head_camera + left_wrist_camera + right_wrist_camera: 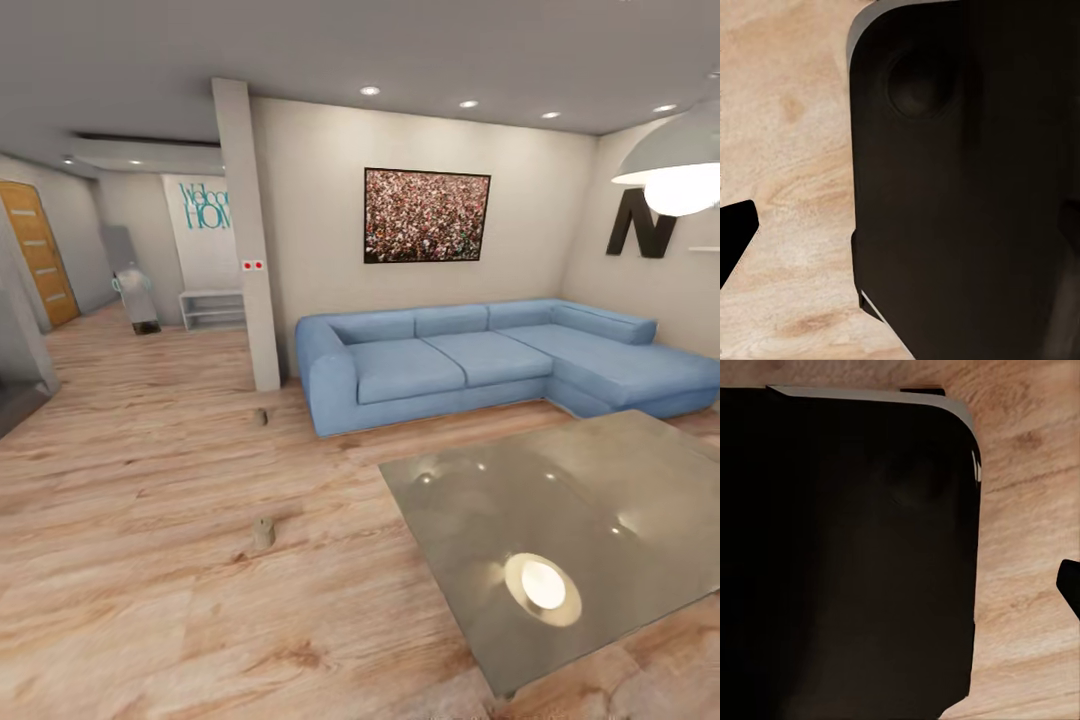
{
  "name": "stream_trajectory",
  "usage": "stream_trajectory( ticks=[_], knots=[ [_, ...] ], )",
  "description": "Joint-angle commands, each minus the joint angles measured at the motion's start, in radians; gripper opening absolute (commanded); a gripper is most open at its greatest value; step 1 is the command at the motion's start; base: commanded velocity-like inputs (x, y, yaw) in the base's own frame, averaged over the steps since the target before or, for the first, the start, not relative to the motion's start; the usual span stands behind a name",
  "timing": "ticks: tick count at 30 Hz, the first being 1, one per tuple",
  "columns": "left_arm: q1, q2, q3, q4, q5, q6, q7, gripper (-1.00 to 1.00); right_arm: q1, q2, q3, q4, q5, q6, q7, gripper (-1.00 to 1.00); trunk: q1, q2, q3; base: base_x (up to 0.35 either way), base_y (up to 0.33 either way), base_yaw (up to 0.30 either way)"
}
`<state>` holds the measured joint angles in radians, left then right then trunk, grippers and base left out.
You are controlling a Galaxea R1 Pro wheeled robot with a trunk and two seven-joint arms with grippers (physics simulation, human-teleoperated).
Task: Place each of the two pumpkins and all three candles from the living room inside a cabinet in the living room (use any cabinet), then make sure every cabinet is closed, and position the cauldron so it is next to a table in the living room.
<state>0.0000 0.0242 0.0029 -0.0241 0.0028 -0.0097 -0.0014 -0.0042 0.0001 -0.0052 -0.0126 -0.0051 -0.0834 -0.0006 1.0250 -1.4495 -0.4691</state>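
Head view: living room, wood floor [130, 480]. Two candles on the floor – near candle [263, 532] upright, well left of the bench [560, 520]; far candle [262, 416] by the foot of the white pillar [246, 240], just off the sofa's left arm. The two are well apart.

Bench sits lower right: glossy grey top, bare, reflecting ceiling lights. Blue corner sofa [480, 355] behind it against the wall, framed picture [426, 215] above. Pendant lamp [672, 165] upper right, a dark letter N [640, 223] on the right wall. Hallway at left with a wooden door [38, 250] and a low white shelf [212, 308].

Left wrist view: dark rounded robot body [967, 187] close up over the wood floor, one black finger tip [733, 238] poking in at the left frame edge, the other faint at the right edge. Right wrist view: same kind of dark body [847, 555], floor beside it, one black finger tip [1071, 585] at the edge.

Fingers: left arm's tips are far apart, open; right arm, only a single tip shows – can't tell whether released or clenched. Nothing visibly grasped.
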Motion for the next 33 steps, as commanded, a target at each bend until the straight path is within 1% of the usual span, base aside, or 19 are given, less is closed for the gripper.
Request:
stream_trajectory(
  ticks=[1,33],
  knots=[
    [0.000,0.000,0.000,-0.001,0.000,-0.001,0.000,1.00,0.000,0.000,0.000,0.000,-0.001,-0.003,0.001,1.00,0.000,0.000,-0.001,0.000,0.000,-0.281],
    [0.000,0.000,0.000,0.000,0.000,-0.001,0.000,1.00,0.000,0.000,-0.001,0.000,-0.001,-0.006,0.004,1.00,0.000,0.000,-0.001,0.000,0.000,-0.299]
  ],
)
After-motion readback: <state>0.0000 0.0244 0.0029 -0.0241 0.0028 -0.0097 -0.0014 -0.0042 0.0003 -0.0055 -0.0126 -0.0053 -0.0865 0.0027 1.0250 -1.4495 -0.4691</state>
